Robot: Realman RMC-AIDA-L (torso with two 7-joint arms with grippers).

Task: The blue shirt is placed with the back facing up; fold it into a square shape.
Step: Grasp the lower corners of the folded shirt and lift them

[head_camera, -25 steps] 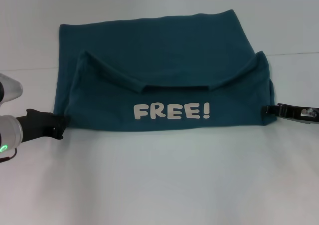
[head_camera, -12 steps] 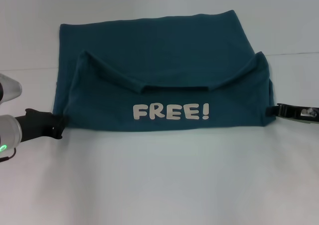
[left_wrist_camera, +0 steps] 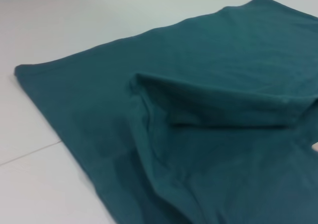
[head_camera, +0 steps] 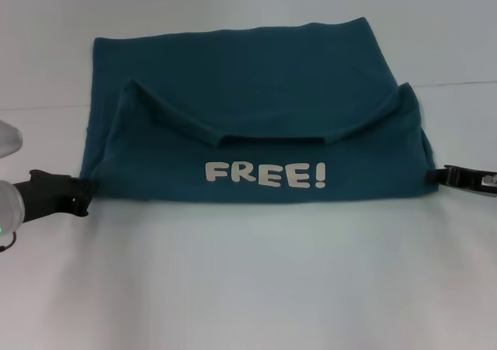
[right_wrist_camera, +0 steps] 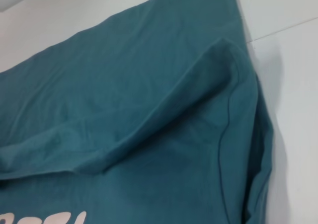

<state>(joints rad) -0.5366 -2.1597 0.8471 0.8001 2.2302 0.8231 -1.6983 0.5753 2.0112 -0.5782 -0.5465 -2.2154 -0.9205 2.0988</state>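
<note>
The blue shirt [head_camera: 256, 109] lies on the white table, its near part folded back so the white "FREE!" lettering [head_camera: 265, 175] faces up. My left gripper [head_camera: 87, 187] holds the folded edge's left corner, and my right gripper [head_camera: 435, 176] holds its right corner. Both sit low at the table surface, and the near edge is stretched between them. The left wrist view shows the shirt [left_wrist_camera: 208, 110] with a raised fold. In the right wrist view the shirt [right_wrist_camera: 149, 100] fills most of the frame, with part of the lettering at the edge. Neither wrist view shows fingers.
The white table [head_camera: 248, 288] spreads out in front of the shirt and to both sides. A faint seam line [head_camera: 458, 84] crosses the table behind the shirt's right side.
Both grippers have moved outward, the left to the left and the right to the right. The shirt's near corners followed them, so the folded edge is wider and tauter.
</note>
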